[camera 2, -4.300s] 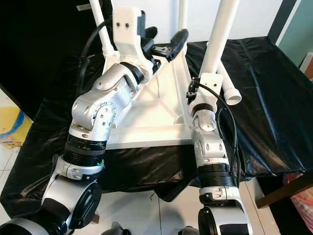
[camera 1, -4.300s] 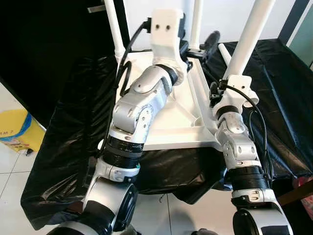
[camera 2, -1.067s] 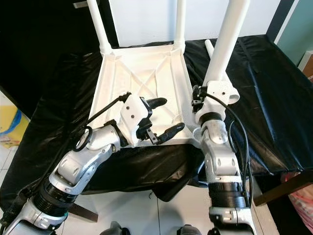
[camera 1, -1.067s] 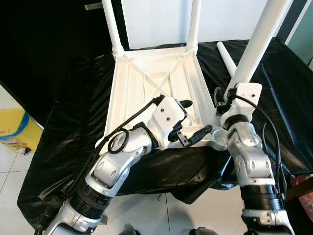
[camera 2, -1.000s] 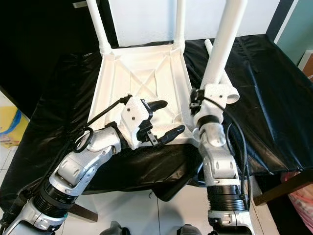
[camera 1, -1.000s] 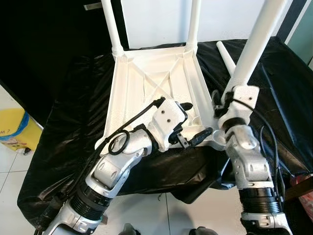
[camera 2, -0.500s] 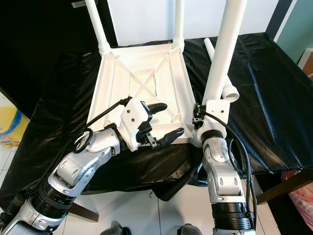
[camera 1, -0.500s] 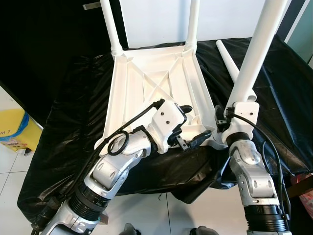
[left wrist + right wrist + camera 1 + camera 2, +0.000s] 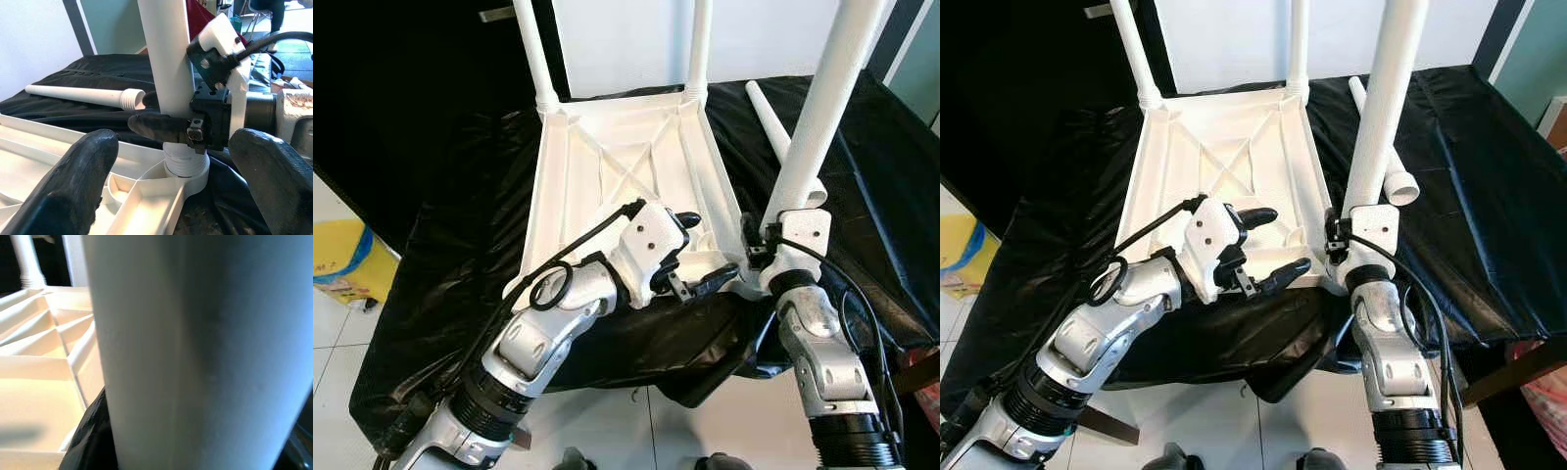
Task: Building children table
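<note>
Well, the upturned white tabletop [image 9: 607, 166] lay on the black sheet [image 9: 440, 245], two legs already standing in its far corners; the contest was at the near right corner. There the right gripper [image 9: 168, 128] was clamped on the table leg [image 9: 818, 108], low on its shaft, just above the threaded end; the left wrist view showed one black finger [image 9: 156, 128] pressed across the white tube. The leg's long axis ran nearly upright, leaning a touch away to the right as it rose; its threaded foot sat in the corner socket [image 9: 188, 171], apparently entered but probably not yet wound home. So the coming move looked like a twist about that upright axis, with the leg kept square over the socket; a lean could cross the thread. The left gripper [image 9: 690, 252] hung spread wide and empty over the tabletop's near edge, just left of the socket, its fingers pointing at the joint; it was the spare arm, near enough to steady the frame. A fourth leg [image 9: 778, 132] lay loose on the sheet beyond, well apart from both grippers.
</note>
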Controlling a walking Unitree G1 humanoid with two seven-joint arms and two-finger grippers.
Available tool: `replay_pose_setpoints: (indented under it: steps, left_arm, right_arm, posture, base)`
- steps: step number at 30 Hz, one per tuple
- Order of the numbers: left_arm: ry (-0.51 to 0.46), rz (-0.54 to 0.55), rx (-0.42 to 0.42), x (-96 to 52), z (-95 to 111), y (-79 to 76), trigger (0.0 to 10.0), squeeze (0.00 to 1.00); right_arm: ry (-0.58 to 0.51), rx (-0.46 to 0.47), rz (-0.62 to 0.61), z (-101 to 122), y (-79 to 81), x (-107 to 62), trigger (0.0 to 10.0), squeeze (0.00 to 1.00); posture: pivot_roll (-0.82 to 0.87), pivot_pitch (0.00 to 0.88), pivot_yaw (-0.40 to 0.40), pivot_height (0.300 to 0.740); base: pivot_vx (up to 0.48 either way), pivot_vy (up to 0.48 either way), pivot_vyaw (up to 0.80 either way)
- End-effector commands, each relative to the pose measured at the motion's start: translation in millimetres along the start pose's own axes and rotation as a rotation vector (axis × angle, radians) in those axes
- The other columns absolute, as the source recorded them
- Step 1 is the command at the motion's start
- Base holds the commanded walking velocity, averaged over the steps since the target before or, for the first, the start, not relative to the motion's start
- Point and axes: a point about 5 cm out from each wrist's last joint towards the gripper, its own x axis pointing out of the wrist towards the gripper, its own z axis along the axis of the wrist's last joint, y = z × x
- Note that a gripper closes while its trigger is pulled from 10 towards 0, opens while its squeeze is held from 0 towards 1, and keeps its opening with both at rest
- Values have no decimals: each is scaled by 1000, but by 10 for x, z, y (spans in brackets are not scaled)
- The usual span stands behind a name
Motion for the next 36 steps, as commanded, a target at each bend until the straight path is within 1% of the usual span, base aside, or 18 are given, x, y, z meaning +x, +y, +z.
replay_pose_setpoints:
  steps: [1,8,11,17,18,21,23,24,26,36]
  left_arm:
    - [5,-159,11,0,18,-92,10000,0]
    - [9,-149,11,-6,15,-76,10000,0]
    - [4,-146,10,-6,21,-70,10000,0]
    - [1,-155,14,8,28,-76,10000,0]
    - [-1,-160,17,17,35,-75,10000,0]
    - [-2,-161,18,19,36,-73,10000,0]
    - [-2,-163,20,18,35,-71,10000,0]
    - [-2,-163,20,18,35,-71,10000,0]
    - [-3,-163,22,20,38,-68,10000,0]
    - [-4,-163,24,24,44,-65,10000,0]
  right_arm:
    - [82,-4,44,-209,53,-81,10000,0]
    - [58,3,65,-210,44,-123,10000,0]
    - [44,-21,108,-329,-9,-180,10000,0]
    - [51,-23,115,-365,-46,-163,10000,0]
    - [80,13,112,-417,-69,-149,10000,0]
    - [92,39,108,-432,-73,-142,10000,0]
    - [127,81,107,-443,-66,-114,10000,0]
    - [127,81,107,-443,-66,-114,10000,0]
    - [170,104,116,-459,-59,-83,10000,0]
    - [204,110,140,-477,-70,-33,10000,0]
  posture:
    - [-87,96,63,740]
    - [-85,95,62,740]
    - [-87,90,66,740]
    - [-96,85,74,740]
    - [-98,82,76,740]
    - [-98,82,76,740]
    - [-100,78,78,740]
    - [-100,78,78,740]
    - [-100,75,78,740]
    - [-99,74,76,740]
  base:
    - [0,0,0]
    - [0,0,0]
    - [0,0,0]
    - [0,0,0]
    - [0,0,0]
    - [0,0,0]
    - [0,0,0]
    - [0,0,0]
    - [0,0,0]
    - [0,0,0]
